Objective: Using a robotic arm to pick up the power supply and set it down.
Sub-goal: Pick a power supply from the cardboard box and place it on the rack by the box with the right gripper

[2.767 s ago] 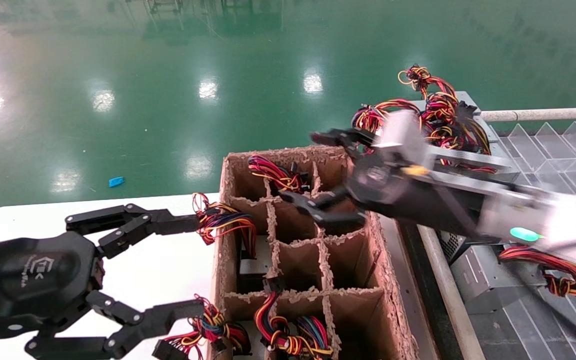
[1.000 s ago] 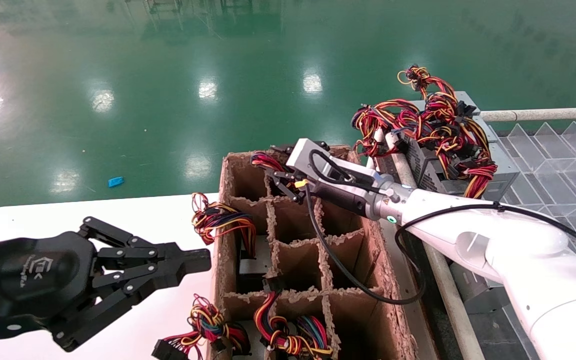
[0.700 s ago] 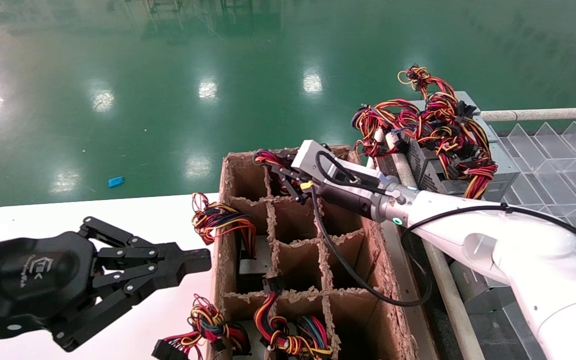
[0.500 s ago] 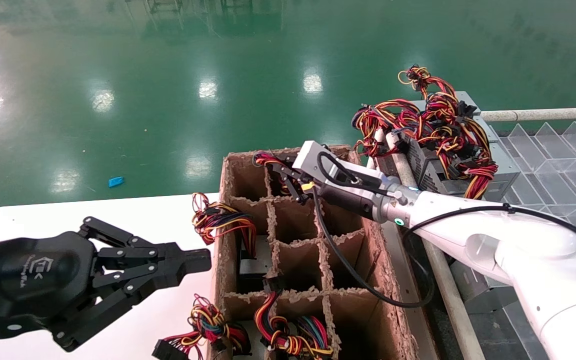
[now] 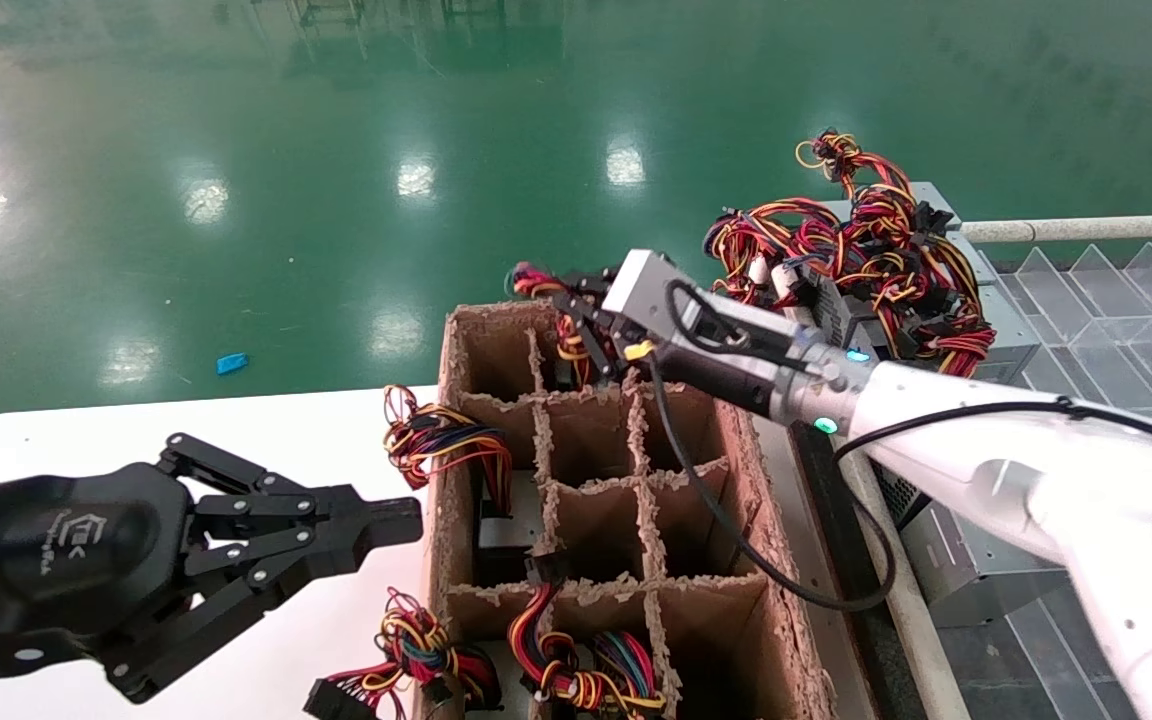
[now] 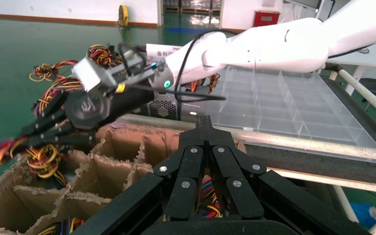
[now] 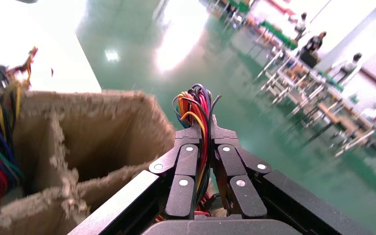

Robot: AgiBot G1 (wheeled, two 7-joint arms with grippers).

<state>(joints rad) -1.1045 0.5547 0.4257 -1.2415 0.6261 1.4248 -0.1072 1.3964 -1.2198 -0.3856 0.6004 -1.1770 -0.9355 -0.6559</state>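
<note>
Power supply wires (image 7: 199,110) pinched in right gripper (image 7: 204,128).

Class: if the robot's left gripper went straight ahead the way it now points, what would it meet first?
Probably the wire bundle hanging on the cardboard box's near wall; depth is unclear. The left gripper is shut, over the white table.

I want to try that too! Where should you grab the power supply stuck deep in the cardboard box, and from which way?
Probably by its wire bundle, coming straight down from above. The metal body sits deep in a narrow cell of the cardboard box, walled in by dividers, so only the wires stick up within reach. The right gripper is shut on those wires there; the left gripper is parked over the white table.
</note>
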